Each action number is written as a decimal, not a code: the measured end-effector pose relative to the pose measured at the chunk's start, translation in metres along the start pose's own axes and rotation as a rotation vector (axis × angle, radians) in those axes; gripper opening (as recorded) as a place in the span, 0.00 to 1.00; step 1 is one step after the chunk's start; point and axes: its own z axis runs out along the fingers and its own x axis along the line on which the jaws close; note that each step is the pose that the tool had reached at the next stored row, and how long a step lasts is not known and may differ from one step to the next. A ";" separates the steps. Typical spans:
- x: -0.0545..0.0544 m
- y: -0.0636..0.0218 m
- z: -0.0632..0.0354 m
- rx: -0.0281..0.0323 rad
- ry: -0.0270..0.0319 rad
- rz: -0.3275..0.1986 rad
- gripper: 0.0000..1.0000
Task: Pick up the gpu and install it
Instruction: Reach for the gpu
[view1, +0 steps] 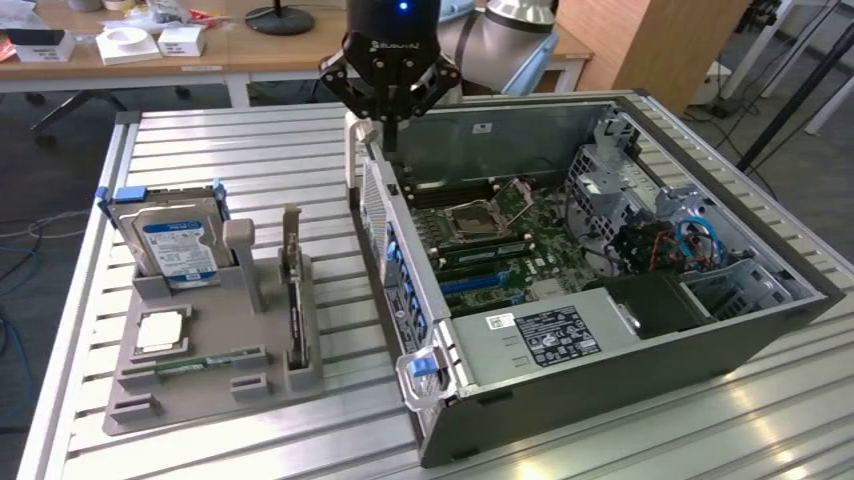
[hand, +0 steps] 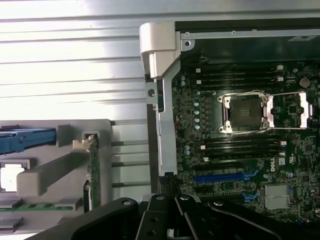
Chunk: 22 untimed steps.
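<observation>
The table (view1: 240, 140) is ribbed bare metal, bright and glossy where light strikes it. At the frame's left, the holder (view1: 260, 330) looks like matt grey plastic; the gpu (view1: 296, 300) standing in it is a dark matt card, and the hard drive (view1: 178, 250) carries a smooth blue-white label. The computer case (view1: 694, 370) has dark matt walls, its power supply (view1: 527, 350) dull silvery sheet metal. The cabinet (view1: 654, 40) at upper right shows a smooth wood finish

The arm (view1: 514, 25) points its wrist straight down (near vertical), jaws closed tight together.
</observation>
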 end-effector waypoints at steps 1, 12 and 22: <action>0.003 -0.0002 0.0001 0.0000 0.0001 0.000 0.10; 0.038 -0.0025 0.0013 0.0000 0.0000 0.000 0.10; 0.069 -0.0043 0.0025 -0.0001 0.0000 0.000 0.10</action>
